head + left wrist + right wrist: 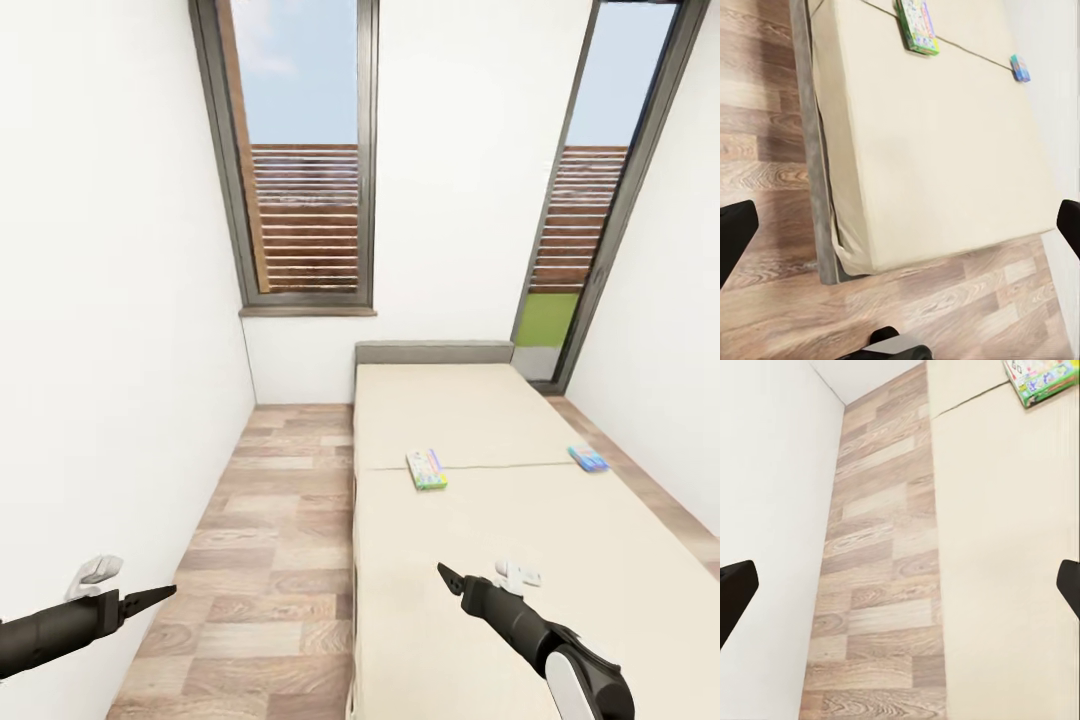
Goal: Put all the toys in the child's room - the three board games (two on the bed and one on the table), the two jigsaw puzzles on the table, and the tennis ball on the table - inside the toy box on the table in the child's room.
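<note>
Both black grippers, left [150, 598] at lower left and right [447, 578] at lower centre, hang empty, fingers spread wide in the wrist views. Step in hand looks like the approach to the beige-covered bed [480, 400]: green-edged flat game box [427, 468] mid-frame on the cover seam, smaller blue box [588, 458] at right. Next: roll closer, reach the right arm to the green box

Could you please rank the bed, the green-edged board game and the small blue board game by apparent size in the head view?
1. The bed.
2. The green-edged board game.
3. The small blue board game, clearly smaller here.
</note>
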Robot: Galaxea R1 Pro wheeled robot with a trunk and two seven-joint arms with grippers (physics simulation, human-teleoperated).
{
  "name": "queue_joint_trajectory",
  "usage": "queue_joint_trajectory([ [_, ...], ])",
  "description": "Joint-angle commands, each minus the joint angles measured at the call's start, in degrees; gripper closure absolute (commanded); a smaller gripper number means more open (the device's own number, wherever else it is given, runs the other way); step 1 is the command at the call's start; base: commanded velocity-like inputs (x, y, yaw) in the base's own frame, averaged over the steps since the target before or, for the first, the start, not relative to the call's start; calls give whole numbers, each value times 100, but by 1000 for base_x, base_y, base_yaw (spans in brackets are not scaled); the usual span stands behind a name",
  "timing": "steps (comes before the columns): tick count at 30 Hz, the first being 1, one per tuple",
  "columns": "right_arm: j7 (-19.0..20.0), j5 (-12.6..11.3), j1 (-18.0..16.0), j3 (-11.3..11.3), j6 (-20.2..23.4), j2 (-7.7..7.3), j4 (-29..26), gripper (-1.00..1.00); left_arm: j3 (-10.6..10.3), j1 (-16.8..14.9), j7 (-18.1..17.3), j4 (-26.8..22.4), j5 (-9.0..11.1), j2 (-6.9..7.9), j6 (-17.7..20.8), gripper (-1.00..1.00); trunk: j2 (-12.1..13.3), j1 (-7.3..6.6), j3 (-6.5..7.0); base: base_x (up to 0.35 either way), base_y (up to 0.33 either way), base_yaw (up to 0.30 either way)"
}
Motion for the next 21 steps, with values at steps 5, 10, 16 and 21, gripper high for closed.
queue_joint_trajectory([
  [5,17,-16,-6,-9,35,1,12,-100,7,-4,-24,-2,2,1,56,-100,-13,5,-1,73,59,-278],
  [10,17,-16,-6,-7,35,1,17,-100,7,-4,-25,-2,5,0,55,-100,-13,5,11,72,140,-278],
  [16,17,-16,-6,-9,35,1,19,-100,7,-3,-26,-2,9,0,55,-100,-13,5,25,94,126,-278],
  [21,17,-16,-6,-7,35,1,20,-100,7,-5,-27,-2,10,0,55,-100,-13,5,37,40,47,-278],
])
